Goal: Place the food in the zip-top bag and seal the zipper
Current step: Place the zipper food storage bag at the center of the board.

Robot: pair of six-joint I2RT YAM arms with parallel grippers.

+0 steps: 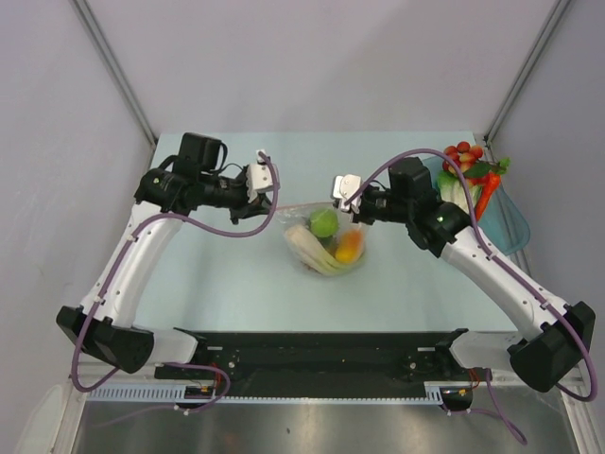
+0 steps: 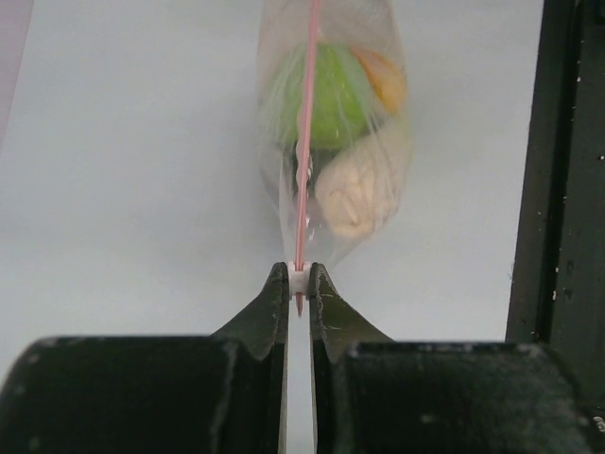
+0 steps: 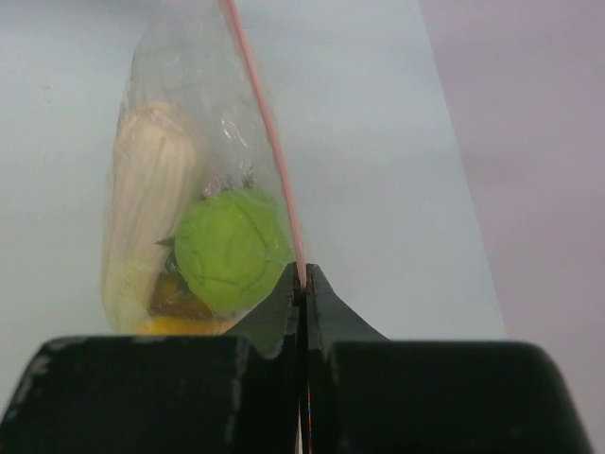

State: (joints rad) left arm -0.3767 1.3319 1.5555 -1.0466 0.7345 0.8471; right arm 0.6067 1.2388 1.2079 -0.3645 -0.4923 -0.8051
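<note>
The clear zip-top bag (image 1: 326, 248) hangs between my two grippers above the table. Inside are a green ball (image 1: 324, 223), an orange (image 1: 350, 248) and a pale banana-like piece (image 1: 310, 248). My left gripper (image 1: 278, 209) is shut on the white slider at the end of the pink-red zipper (image 2: 307, 113), seen in the left wrist view (image 2: 299, 282). My right gripper (image 1: 356, 216) is shut on the zipper's other end (image 3: 302, 282). The zipper (image 3: 265, 123) runs taut away from it. The green ball (image 3: 232, 251) lies beside the right fingers.
A teal bowl (image 1: 513, 227) at the table's right edge holds tomatoes (image 1: 461, 156), a carrot (image 1: 488, 192) and green stalks (image 1: 452, 189). A black rail (image 1: 321, 348) runs along the near edge between the arm bases. Grey walls stand on both sides.
</note>
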